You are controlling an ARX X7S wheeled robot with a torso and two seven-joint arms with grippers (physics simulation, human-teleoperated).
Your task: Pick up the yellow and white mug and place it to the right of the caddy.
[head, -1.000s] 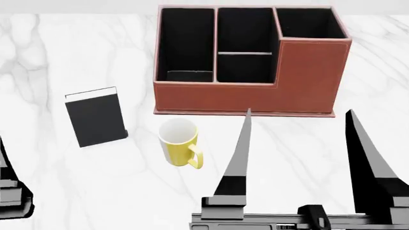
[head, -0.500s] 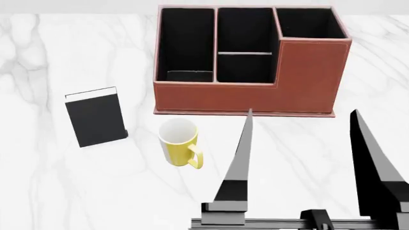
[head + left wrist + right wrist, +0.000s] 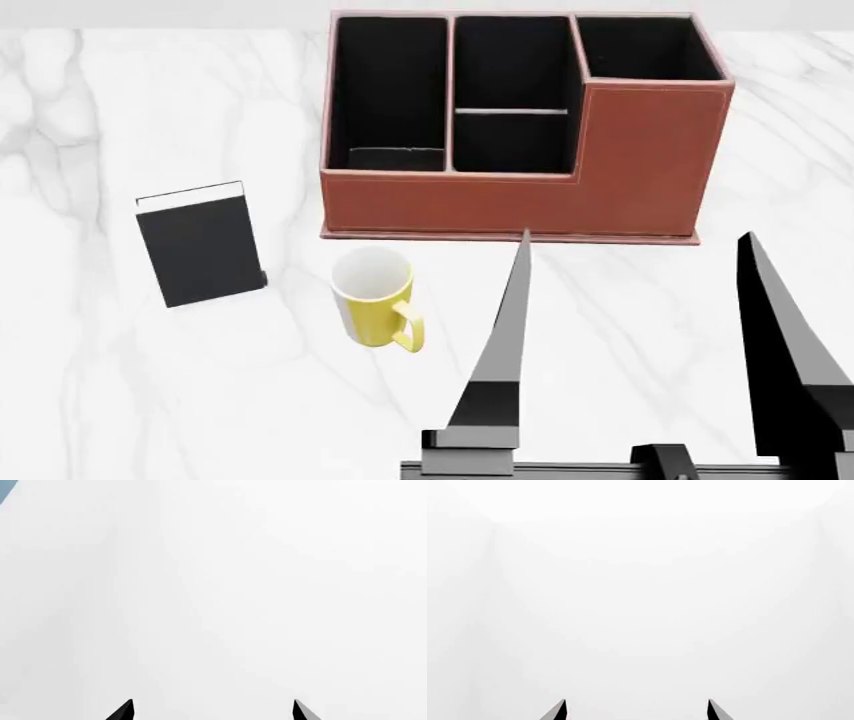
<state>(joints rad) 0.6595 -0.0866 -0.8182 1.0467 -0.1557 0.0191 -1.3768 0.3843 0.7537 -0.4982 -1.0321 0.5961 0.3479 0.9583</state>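
The yellow and white mug (image 3: 375, 297) stands upright on the marble table (image 3: 641, 300), its white opening facing up and its yellow handle toward the front right. The reddish-brown caddy (image 3: 534, 130) stands just behind it. My right gripper (image 3: 637, 238) is open and empty, raised near the camera, its two long fingers to the right of the mug and in front of the caddy. In the right wrist view the gripper (image 3: 636, 702) shows only its fingertips, spread against blank white. My left gripper (image 3: 213, 702) is open, its tips spread against blank white; it is out of the head view.
A black book (image 3: 200, 243) with a white edge stands upright on the table to the left of the mug. The table's far edge runs behind the caddy.
My right gripper has shifted slightly right and lower in the head view. My left arm has left the head view's lower left corner. Mug, caddy and book have not moved.
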